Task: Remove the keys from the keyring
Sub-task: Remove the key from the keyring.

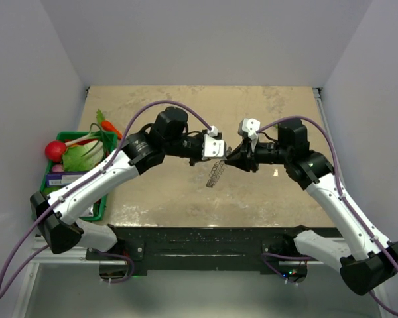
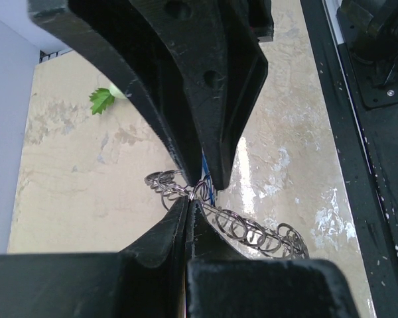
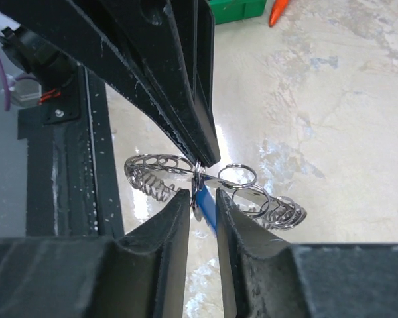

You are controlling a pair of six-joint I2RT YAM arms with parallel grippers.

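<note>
The keyring (image 1: pixel 214 174), a grey coil-like metal loop, hangs above the middle of the table between both arms. My left gripper (image 1: pixel 219 151) is shut on its top; its closed fingertips (image 2: pixel 188 202) pinch a small ring of the keyring (image 2: pixel 252 228). The key (image 3: pixel 205 199), with a bright blue head, hangs from the keyring (image 3: pixel 152 171) just below that pinch. My right gripper (image 3: pixel 203 197) is closing its jaws on both sides of the blue head. From the top view, my right gripper (image 1: pixel 231 158) meets the left one tip to tip.
A green bin (image 1: pixel 69 137) stands at the left edge with a white radish (image 1: pixel 86 149), a red ball (image 1: pixel 55 150) and a carrot (image 1: pixel 109 126). A black rail (image 1: pixel 205 238) runs along the near table edge. White walls enclose the table.
</note>
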